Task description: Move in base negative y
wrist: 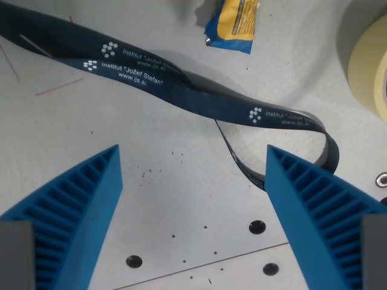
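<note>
My gripper (192,158) is open and empty, its two blue ribbed fingers (72,208) spread wide at the bottom of the wrist view, above a grey table (181,199). A dark blue lanyard (199,93) printed with white "Institut Jožef Stefan" text lies across the table from the upper left to the right, where it loops back beside the right finger (320,217). The lanyard lies beyond the fingertips, not between them.
A yellow and blue wrapper (233,24) lies at the top centre. A roll of cream tape (372,57) sits at the right edge. Several bolt holes (257,227) and a plate seam mark the table near the bottom. Thin red lines (57,87) are drawn at the left.
</note>
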Controlling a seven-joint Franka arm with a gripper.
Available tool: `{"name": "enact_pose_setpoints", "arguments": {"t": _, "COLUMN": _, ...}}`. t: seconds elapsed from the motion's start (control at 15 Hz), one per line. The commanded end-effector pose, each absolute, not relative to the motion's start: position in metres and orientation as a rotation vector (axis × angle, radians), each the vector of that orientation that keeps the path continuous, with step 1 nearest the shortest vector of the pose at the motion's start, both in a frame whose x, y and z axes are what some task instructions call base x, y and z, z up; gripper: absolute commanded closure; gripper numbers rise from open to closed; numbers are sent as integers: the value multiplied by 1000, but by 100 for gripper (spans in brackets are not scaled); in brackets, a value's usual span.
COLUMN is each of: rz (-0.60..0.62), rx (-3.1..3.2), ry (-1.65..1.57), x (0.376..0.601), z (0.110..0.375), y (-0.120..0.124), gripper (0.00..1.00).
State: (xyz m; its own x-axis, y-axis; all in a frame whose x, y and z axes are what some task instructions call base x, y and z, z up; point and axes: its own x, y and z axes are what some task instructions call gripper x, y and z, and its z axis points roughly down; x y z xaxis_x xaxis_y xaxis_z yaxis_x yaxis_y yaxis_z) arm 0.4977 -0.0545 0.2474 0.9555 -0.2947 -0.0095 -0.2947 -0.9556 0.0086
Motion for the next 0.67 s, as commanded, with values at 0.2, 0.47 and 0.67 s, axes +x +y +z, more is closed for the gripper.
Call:
{"name": "enact_pose_setpoints", "arguments": {"t": 0.2, "rz": -11, "rx": 3100, "ry": -468, "x": 502, "z": 249, "y": -71, "gripper": 0}}
{"name": "enact_pose_setpoints", "arguments": {"t": 0.47, "rz": -11, "rx": 3100, "ry": -468, "x": 508, "z": 249, "y": -94, "gripper": 0}}
{"name": "enact_pose_setpoints", "arguments": {"t": 0.67, "rz": -11, "rx": 3100, "ry": -468, "x": 512, "z": 249, "y": -111, "gripper": 0}}
